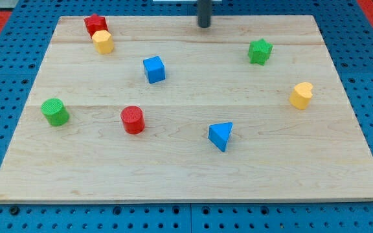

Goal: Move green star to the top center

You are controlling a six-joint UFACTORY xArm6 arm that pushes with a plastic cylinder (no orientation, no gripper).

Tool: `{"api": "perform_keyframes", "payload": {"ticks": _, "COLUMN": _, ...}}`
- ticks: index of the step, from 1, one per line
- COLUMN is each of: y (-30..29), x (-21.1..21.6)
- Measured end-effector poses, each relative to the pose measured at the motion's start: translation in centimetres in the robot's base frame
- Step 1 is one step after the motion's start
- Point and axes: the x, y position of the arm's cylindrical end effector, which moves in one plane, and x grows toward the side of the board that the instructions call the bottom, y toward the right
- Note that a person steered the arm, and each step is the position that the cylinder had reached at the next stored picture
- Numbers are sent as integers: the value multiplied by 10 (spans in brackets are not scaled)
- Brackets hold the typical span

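The green star [259, 51] sits on the wooden board [186, 162] at the upper right. My tip [204, 25] is at the top centre of the board, up and to the left of the green star, well apart from it and touching no block.
A red star-like block [96, 24] and a yellow block [102, 41] sit together at the top left. A blue cube [153, 69] is left of centre. A green cylinder [55, 111], a red cylinder [133, 120], a blue triangle [220, 135] and a yellow heart [301, 95] lie lower.
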Motion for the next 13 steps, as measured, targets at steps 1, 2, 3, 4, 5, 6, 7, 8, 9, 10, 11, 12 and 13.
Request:
{"api": "perform_keyframes", "payload": {"ticks": 1, "y": 58, "x": 20}}
{"api": "perform_keyframes", "payload": {"ticks": 2, "y": 100, "x": 58}}
{"api": "perform_keyframes", "payload": {"ticks": 3, "y": 147, "x": 90}}
{"api": "perform_keyframes", "payload": {"ticks": 4, "y": 101, "x": 106}}
{"api": "perform_keyframes", "payload": {"ticks": 5, "y": 70, "x": 91}}
{"api": "perform_keyframes", "payload": {"ticks": 6, "y": -5, "x": 87}}
{"api": "perform_keyframes", "payload": {"ticks": 7, "y": -23, "x": 103}}
{"api": "perform_keyframes", "payload": {"ticks": 8, "y": -19, "x": 134}}
{"api": "perform_keyframes", "payload": {"ticks": 9, "y": -34, "x": 126}}
{"api": "perform_keyframes", "payload": {"ticks": 10, "y": -49, "x": 83}}
{"api": "perform_keyframes", "payload": {"ticks": 11, "y": -91, "x": 77}}
{"api": "perform_keyframes", "payload": {"ticks": 12, "y": -93, "x": 77}}
{"api": "perform_keyframes", "payload": {"ticks": 13, "y": -83, "x": 64}}
